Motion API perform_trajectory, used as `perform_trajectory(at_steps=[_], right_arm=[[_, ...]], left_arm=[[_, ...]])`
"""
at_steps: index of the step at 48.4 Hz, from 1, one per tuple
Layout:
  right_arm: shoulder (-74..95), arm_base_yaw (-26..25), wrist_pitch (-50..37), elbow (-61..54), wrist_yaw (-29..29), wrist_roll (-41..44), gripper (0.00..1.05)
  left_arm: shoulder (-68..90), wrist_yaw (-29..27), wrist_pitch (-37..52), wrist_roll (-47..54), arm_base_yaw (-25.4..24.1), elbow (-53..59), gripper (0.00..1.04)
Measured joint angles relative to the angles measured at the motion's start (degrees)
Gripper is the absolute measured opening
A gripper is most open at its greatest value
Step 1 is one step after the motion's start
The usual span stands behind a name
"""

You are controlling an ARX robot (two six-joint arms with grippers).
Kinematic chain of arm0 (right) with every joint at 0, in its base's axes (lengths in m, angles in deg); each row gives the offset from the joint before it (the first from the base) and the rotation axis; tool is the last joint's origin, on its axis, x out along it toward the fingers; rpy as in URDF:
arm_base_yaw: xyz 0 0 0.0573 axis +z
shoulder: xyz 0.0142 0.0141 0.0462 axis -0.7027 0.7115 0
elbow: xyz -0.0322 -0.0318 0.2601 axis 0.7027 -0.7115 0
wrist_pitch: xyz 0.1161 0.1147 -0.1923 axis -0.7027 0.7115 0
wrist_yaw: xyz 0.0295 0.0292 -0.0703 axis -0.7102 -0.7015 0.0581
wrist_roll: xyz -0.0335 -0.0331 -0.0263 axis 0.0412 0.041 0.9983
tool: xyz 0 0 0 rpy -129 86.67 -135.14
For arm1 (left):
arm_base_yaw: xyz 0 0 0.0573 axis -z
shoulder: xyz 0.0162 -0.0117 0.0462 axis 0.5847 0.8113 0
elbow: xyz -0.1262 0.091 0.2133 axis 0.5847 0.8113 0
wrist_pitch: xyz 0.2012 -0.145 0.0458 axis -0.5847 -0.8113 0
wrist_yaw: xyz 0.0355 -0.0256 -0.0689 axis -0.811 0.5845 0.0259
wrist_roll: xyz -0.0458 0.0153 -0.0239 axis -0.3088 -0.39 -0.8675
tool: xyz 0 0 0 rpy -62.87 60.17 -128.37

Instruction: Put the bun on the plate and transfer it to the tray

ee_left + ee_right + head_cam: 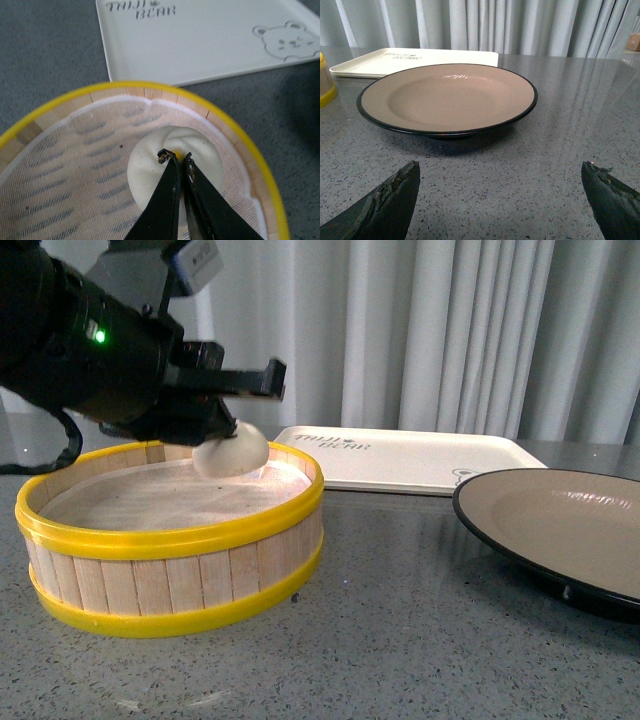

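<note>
Grey counter [400, 630] separates basket [170, 540] from plate [560, 525]; left gripper [176, 156] pinches bun [205, 160] near rim.

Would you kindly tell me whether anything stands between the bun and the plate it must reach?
Only the steamer basket's yellow rim, toward the plate: the bun, pinched by the left hand, hangs about level with it. Beyond it, nothing visible blocks the way.

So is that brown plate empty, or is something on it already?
Empty. The plate shows only its bare tan inside; the bun is over at the steamer basket, pinched in the left gripper.
</note>
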Motion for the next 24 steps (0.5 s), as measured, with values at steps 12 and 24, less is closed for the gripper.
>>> perform_trajectory(at_steps=[12, 24], right_arm=[[0.0, 0.0, 0.0, 0.0, 0.0, 0.0, 0.96], [0.0, 0.0, 0.0, 0.0, 0.0, 0.0, 0.96]], left_arm=[[-0.3, 5.4, 4.1, -3.8, 5.0, -3.1, 0.04], [3.4, 14.3, 8.2, -5.2, 16.1, -5.8, 0.04]])
